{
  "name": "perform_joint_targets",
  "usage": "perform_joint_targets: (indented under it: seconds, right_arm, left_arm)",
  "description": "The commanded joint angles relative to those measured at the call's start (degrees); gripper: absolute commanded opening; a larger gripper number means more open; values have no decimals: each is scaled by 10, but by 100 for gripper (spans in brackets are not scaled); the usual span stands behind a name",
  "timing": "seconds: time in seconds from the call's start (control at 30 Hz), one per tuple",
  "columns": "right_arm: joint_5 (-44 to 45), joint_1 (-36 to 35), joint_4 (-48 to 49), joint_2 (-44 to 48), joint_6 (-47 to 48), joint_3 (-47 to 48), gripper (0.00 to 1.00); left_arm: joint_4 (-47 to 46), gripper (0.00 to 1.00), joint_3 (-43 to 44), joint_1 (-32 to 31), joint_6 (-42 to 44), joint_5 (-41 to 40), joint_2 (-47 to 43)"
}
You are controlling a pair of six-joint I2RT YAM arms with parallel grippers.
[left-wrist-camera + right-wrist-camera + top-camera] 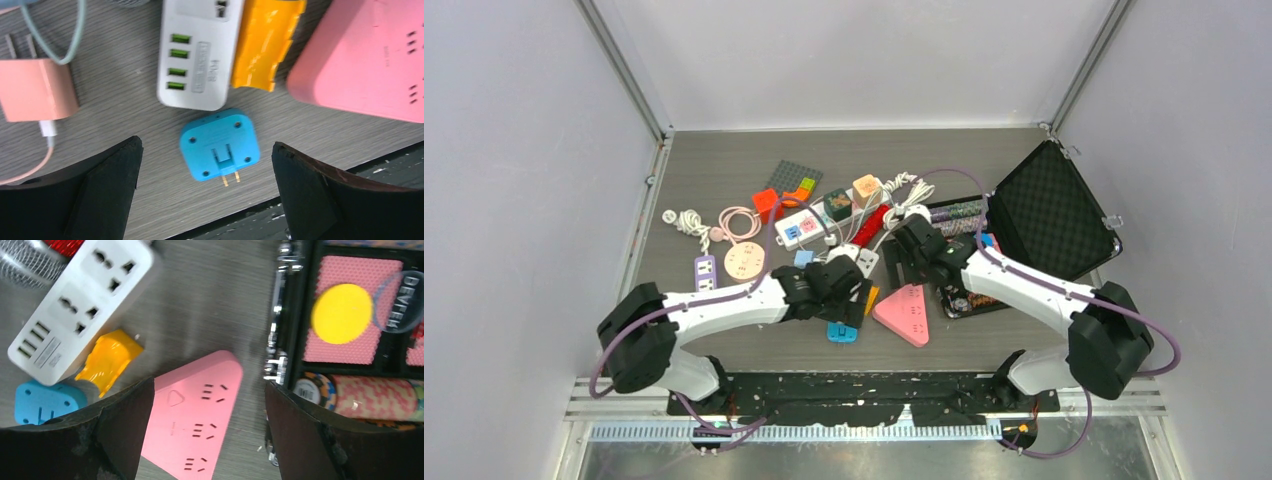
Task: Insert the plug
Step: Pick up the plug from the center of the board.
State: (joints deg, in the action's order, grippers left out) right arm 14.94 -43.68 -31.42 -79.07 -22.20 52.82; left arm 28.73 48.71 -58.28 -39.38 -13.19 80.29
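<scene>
With your left gripper open above the blue plug lying just beside the white power strip, pinch its flat sides: it looks light, rigid and slick plastic.

A lab enclosure: white panel walls on aluminium posts.

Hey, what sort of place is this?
Probably a robot lab test cell: plain panel walls on a metal frame, left arm and right arm bolted at the table edge, pink power strip and blue plug laid out.
</scene>
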Motion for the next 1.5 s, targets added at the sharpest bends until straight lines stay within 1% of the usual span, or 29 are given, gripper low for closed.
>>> perform_joint_targets:
  seconds: [0.0, 0.13, 0.3, 0.4, 0.53, 0.7, 0.8, 0.83, 0.9, 0.93, 0.97, 1.03, 1.17, 1.3, 1.37, 1.4, 1.47]
  right_arm:
    - [32, 43, -23, 49, -39, 10, 85]
    - [14, 80, -24, 62, -29, 3, 84]
    - [0, 106, -16, 62, -17, -6, 85]
    - [-10, 112, -12, 55, -15, -4, 84]
    - [-20, 115, -7, 50, -10, -2, 84]
    - [-33, 114, 1, 51, -10, -9, 83]
    - [-38, 114, 3, 51, -8, -9, 83]
    - [-40, 115, 2, 52, -8, -7, 83]
    - [-45, 114, 2, 53, -7, -5, 83]
    - [-48, 114, 2, 53, -6, -3, 83]
    - [-51, 114, 2, 52, -6, 1, 83]
    - [-58, 114, 1, 50, -5, 7, 82]
    - [-72, 114, -6, 49, -2, 26, 82]
    - [-99, 114, -6, 60, 8, 52, 82]
    - [-129, 114, -3, 65, 15, 69, 82]
    - [-161, 114, 2, 68, 17, 82, 82]
    - [-188, 114, 9, 75, 21, 106, 83]
  left_arm:
    - [40, 100, 59, -33, -41, -45, 44]
    - [70, 100, 79, -44, -72, -34, 83]
    - [85, 100, 72, -51, -105, -16, 102]
    - [64, 99, 53, -56, -116, 7, 111]
    - [26, 96, 37, -56, -125, 20, 119]
    - [19, 86, 43, -57, -144, 25, 142]
    - [27, 75, 44, -57, -157, 10, 147]
    - [28, 69, 45, -57, -159, 6, 145]
    - [27, 55, 41, -57, -161, 2, 137]
    - [25, 50, 39, -57, -159, -1, 130]
    - [22, 46, 36, -58, -157, -4, 122]
    - [23, 41, 33, -57, -148, -13, 103]
    - [46, 39, 49, -57, -105, -61, 41]
    - [63, 42, 73, -56, -44, -105, -31]
    - [53, 43, 83, -49, -6, -111, -63]
    - [46, 43, 86, -39, 12, -107, -77]
    - [34, 43, 97, -13, 43, -89, -109]
